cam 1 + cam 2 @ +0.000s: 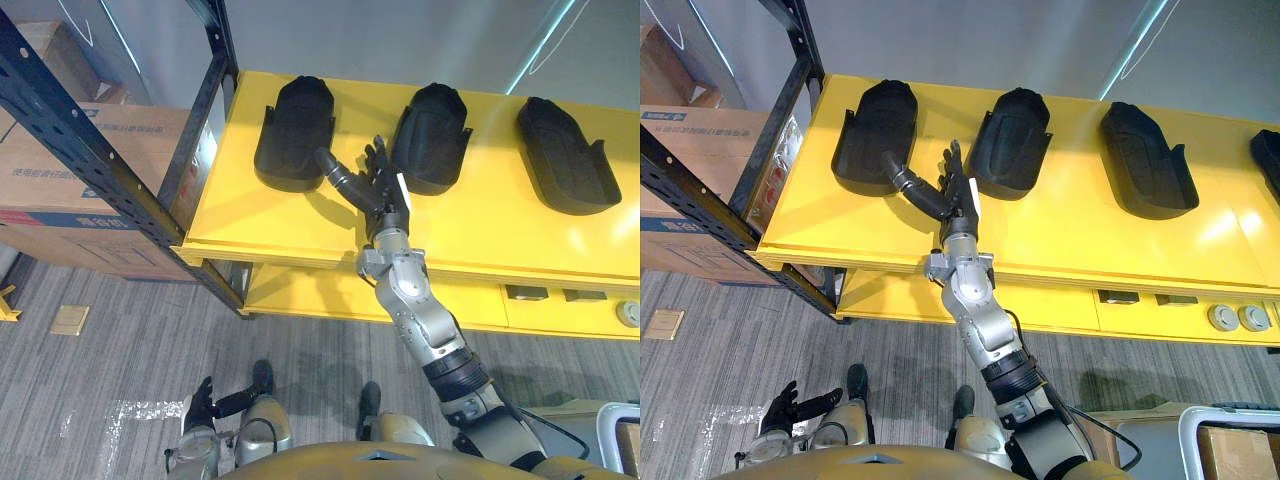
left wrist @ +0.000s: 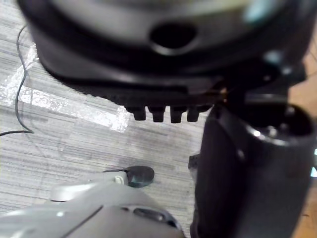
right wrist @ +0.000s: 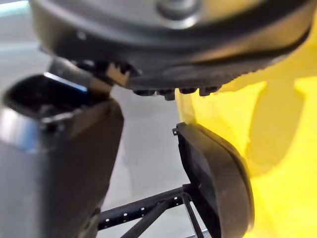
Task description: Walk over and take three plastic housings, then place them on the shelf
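Left robot hand (image 2: 163,64) (thumb (image 2: 252,168) alongside), over grey striped floor (image 2: 74,148), clear tape patch (image 2: 74,101)

Work area: shelving before a grey wall (image 1: 400,40).
Yellow shelf (image 1: 290,225) far centre; black rack frame (image 1: 85,150) and cardboard boxes (image 1: 60,200) left; grey plank floor (image 1: 130,350) near; light strip (image 1: 543,45) far right.

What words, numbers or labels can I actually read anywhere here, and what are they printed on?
Cardboard box behind the black rack: a line of dark print and white print on a blue band, both too small and blurred to read.
Plastic housings: no writing visible.
Yellow table: no writing visible.
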{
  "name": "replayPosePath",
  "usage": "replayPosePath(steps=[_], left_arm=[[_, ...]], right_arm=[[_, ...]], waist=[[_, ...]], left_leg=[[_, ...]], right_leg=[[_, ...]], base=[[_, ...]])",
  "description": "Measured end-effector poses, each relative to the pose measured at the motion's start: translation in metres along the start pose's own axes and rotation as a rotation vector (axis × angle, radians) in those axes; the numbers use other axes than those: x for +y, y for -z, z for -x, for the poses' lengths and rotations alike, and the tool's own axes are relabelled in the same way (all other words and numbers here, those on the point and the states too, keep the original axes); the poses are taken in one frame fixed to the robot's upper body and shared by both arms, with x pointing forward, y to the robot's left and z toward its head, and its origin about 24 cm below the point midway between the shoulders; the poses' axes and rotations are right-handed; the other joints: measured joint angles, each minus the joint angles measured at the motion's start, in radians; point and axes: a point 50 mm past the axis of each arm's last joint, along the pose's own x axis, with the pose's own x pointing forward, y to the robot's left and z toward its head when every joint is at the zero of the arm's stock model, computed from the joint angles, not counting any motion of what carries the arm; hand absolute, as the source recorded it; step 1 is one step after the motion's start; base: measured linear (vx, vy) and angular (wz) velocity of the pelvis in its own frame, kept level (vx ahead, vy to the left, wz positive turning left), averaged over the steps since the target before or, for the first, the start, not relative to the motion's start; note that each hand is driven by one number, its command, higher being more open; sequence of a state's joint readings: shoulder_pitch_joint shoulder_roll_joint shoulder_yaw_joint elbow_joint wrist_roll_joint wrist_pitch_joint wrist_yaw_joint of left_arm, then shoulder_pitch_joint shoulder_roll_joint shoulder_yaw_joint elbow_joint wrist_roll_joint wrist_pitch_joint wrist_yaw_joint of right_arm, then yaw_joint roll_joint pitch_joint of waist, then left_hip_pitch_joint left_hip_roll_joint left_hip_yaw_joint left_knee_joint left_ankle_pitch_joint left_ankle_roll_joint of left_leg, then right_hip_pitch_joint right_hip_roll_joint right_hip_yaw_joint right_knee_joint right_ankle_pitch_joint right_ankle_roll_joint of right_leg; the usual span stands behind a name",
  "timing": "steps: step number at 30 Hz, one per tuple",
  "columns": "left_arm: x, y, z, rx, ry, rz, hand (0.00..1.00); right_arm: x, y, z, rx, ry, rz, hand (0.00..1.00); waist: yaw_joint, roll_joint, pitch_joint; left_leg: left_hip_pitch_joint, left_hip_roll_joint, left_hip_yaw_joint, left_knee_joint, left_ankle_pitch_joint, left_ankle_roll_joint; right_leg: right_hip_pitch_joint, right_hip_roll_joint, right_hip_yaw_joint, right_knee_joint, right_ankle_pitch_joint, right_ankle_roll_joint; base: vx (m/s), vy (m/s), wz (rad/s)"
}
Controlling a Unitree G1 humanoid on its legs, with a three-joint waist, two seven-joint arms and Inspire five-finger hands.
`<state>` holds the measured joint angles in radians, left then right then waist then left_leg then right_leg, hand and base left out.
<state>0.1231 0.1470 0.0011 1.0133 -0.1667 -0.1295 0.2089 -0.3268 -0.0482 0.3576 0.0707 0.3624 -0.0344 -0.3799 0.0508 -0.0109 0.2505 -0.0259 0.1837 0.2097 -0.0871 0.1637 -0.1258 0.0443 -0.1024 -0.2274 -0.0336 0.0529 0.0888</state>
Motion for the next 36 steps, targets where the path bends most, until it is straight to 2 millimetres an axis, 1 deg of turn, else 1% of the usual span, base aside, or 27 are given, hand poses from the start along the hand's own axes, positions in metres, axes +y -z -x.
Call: replayPosePath(steps=[2, 7, 10, 17, 22, 25, 26, 27, 30, 33, 36], left_arm=[[-0.001, 0.0, 0.0, 0.004, 0.0, 0.012, 1.0], [-0.002, 0.001, 0.0, 0.007, 0.002, 0.014, 1.0], [-0.004, 0.002, 0.001, 0.011, 0.009, 0.003, 1.0], [-0.006, 0.004, 0.001, 0.021, 0.013, 0.004, 1.0], [-0.008, 0.004, 0.001, 0.023, 0.016, 0.006, 1.0], [-0.01, 0.002, 0.001, 0.017, 0.023, 0.008, 1.0], [-0.011, 0.001, 0.001, 0.015, 0.025, 0.009, 1.0], [-0.012, 0.001, 0.001, 0.016, 0.027, 0.011, 1.0], [-0.012, 0.001, 0.001, 0.015, 0.03, 0.012, 1.0], [-0.013, 0.001, 0.001, 0.014, 0.033, 0.013, 1.0], [-0.015, 0.001, 0.001, 0.014, 0.043, 0.016, 1.0]], right_arm=[[0.002, 0.004, 0.001, 0.014, -0.003, 0.0, 1.0], [0.001, 0.004, 0.0, 0.01, 0.007, -0.002, 1.0], [-0.001, 0.007, 0.0, 0.005, 0.03, -0.007, 1.0], [-0.001, 0.011, -0.001, -0.012, 0.047, 0.001, 1.0], [0.004, 0.01, -0.01, -0.023, 0.061, 0.02, 1.0], [0.006, 0.007, -0.015, -0.032, 0.093, 0.018, 1.0], [0.006, 0.007, -0.015, -0.036, 0.102, 0.026, 1.0], [0.006, 0.007, -0.019, -0.043, 0.121, 0.054, 1.0], [0.009, 0.005, -0.023, -0.051, 0.147, 0.065, 1.0], [0.01, 0.004, -0.023, -0.06, 0.179, 0.062, 1.0], [0.008, 0.002, -0.026, -0.072, 0.219, 0.087, 1.0]], waist=[[0.0, 0.003, 0.0], [0.0, 0.008, -0.001], [0.002, 0.018, -0.007], [0.004, 0.03, -0.006], [0.008, 0.036, -0.005], [0.027, 0.042, -0.003], [0.028, 0.044, -0.002], [0.03, 0.047, -0.001], [0.032, 0.049, 0.0], [0.033, 0.051, 0.001], [0.035, 0.06, 0.006]], left_leg=[[0.0, 0.0, 0.0, 0.0, -0.001, 0.0], [0.001, -0.001, 0.0, 0.0, -0.002, 0.001], [0.002, -0.002, 0.0, 0.0, -0.002, 0.001], [0.004, -0.002, -0.007, -0.001, -0.002, 0.002], [0.001, -0.003, -0.013, 0.0, -0.001, 0.004], [0.0, -0.004, -0.016, 0.0, 0.0, 0.004], [0.0, -0.005, -0.018, 0.0, 0.0, 0.004], [0.0, -0.007, -0.024, 0.0, 0.001, 0.005], [-0.001, -0.009, -0.03, 0.0, 0.001, 0.005], [-0.001, -0.011, -0.037, 0.0, 0.001, 0.005], [-0.001, -0.013, -0.039, 0.0, 0.001, 0.006]], right_leg=[[0.001, 0.0, 0.0, -0.001, 0.0, 0.0], [0.003, 0.0, -0.001, -0.002, 0.0, 0.0], [0.004, 0.0, -0.002, -0.002, 0.0, 0.0], [0.01, 0.001, -0.011, -0.003, -0.001, 0.0], [0.012, 0.002, -0.015, -0.003, -0.001, 0.0], [0.012, 0.002, -0.018, -0.003, -0.001, 0.0], [0.013, 0.002, -0.019, -0.003, -0.001, 0.0], [0.018, 0.001, -0.027, -0.003, -0.001, 0.0], [0.021, -0.001, -0.032, -0.003, -0.001, 0.0], [0.026, -0.002, -0.038, -0.003, -0.002, 0.001], [0.027, -0.004, -0.04, -0.003, -0.003, 0.002]], base=[[0.0, 0.0, 0.0], [0.0, 0.0, 0.0], [0.0, 0.0, 0.0], [0.0, 0.0, 0.02], [0.0, 0.0, 0.03], [0.0, 0.0, 0.01], [0.01, -0.003, 0.11], [0.01, -0.003, 0.12], [0.01, -0.001, 0.08], [0.01, -0.003, 0.07], [0.0, -0.001, 0.02]])
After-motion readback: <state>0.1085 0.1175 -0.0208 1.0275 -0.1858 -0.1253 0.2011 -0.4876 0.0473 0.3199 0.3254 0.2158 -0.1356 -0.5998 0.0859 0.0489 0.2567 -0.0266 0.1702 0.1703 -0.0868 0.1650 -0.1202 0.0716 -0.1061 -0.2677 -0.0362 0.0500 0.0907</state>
